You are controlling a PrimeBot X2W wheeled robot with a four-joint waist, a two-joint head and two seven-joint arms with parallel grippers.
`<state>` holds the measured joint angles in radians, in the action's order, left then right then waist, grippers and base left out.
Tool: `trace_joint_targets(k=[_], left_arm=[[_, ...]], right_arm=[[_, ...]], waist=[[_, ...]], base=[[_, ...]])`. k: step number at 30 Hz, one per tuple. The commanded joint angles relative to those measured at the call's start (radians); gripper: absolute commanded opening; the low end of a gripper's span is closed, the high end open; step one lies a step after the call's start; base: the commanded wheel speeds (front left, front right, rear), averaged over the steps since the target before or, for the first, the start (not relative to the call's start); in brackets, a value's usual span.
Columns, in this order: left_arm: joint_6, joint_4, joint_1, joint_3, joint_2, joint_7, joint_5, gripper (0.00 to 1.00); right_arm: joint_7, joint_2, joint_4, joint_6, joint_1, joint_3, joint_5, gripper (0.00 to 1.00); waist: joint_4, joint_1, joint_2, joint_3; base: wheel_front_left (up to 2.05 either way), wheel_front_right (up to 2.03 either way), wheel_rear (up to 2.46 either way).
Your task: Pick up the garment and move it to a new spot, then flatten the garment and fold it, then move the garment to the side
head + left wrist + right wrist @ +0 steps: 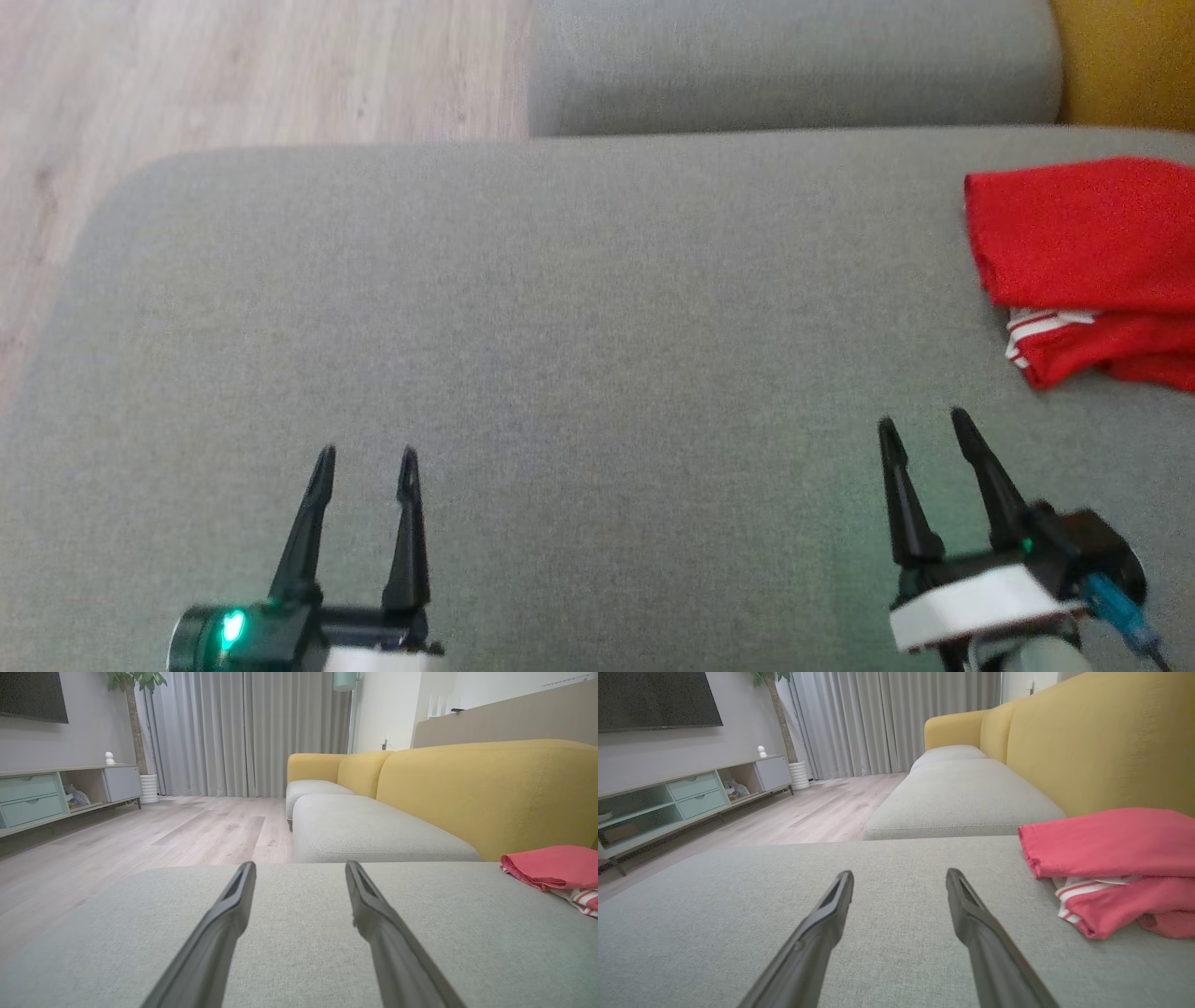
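A folded red garment (1088, 257) with a white-striped trim lies at the right edge of the grey sofa seat cushion (560, 327). It also shows at the right of the left wrist view as the garment (556, 865) and larger in the right wrist view as the garment (1115, 858). My left gripper (366, 453) hovers open over the cushion's near left part, far from the garment. My right gripper (922, 422) stands open with nothing between its fingers, a short way below and left of the garment. Open fingers frame bare cushion for the left gripper (300, 865) and the right gripper (899, 873).
A second grey seat cushion (794, 65) adjoins at the back, with the yellow sofa backrest (486, 793) along the right. Wooden floor (233, 75) lies past the cushion's left edge. A TV cabinet (691, 798) and curtains (243, 732) stand across the room.
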<state>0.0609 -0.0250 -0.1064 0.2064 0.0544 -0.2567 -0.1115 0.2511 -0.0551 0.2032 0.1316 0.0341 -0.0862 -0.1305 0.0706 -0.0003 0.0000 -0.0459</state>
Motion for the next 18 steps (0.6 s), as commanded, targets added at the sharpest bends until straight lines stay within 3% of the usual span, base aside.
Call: trace_joint_targets(k=[1,18], left_arm=[[-0.002,0.032,0.001,-0.046,-0.004,-0.005,0.013,1.00],[0.002,0.020,-0.030,-0.073,-0.004,-0.005,0.009,1.00]], right_arm=[[0.010,0.003,-0.055,-0.001,-0.003,-0.007,0.008,1.00],[0.011,0.005,-0.053,-0.001,0.039,-0.028,-0.045,1.00]], waist=[[0.006,0.0003,0.0000,0.035],[-0.007,0.0003,0.0000,0.058]], base=[[0.00,0.00,0.00],[0.00,0.00,0.00]])
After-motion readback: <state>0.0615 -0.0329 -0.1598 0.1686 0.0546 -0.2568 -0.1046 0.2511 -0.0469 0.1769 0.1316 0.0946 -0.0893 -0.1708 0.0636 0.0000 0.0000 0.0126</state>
